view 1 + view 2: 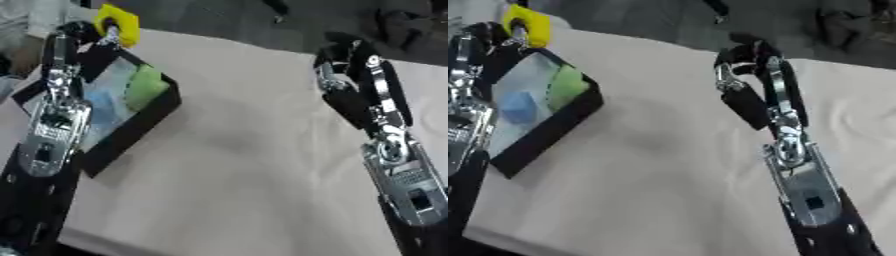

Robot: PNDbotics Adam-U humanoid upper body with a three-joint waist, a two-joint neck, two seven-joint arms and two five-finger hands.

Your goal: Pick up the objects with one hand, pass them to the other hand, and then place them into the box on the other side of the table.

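Note:
My left hand [87,36] is at the far left, over the back corner of a black box [140,122], and is shut on a yellow object [120,23] that it holds above the box's rim. Inside the box lie a light green object [144,86] and a pale blue object [520,106]. On the right side my right hand [741,55] hangs above the table with its fingers curled and nothing in them.
The table [245,160] is covered with a beige cloth. Its near edge runs along the lower left. Dark floor and dark shapes show beyond the far edge.

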